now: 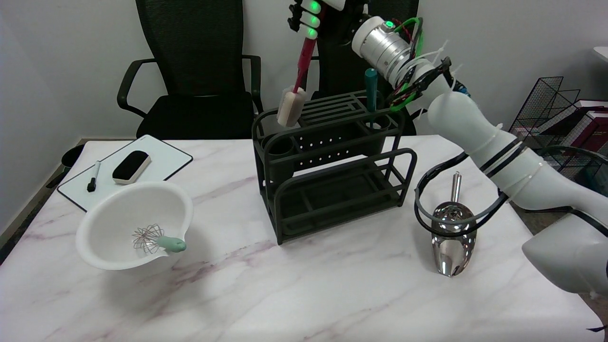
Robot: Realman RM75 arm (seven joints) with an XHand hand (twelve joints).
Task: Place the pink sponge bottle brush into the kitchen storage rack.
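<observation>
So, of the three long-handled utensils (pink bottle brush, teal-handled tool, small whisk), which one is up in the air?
The pink sponge bottle brush: the right hand holds it above the black storage rack. The teal-handled tool stands in the rack; the small wire whisk lies in the white bowl.

Right hand [317, 10] raised, fingers clenched
</observation>
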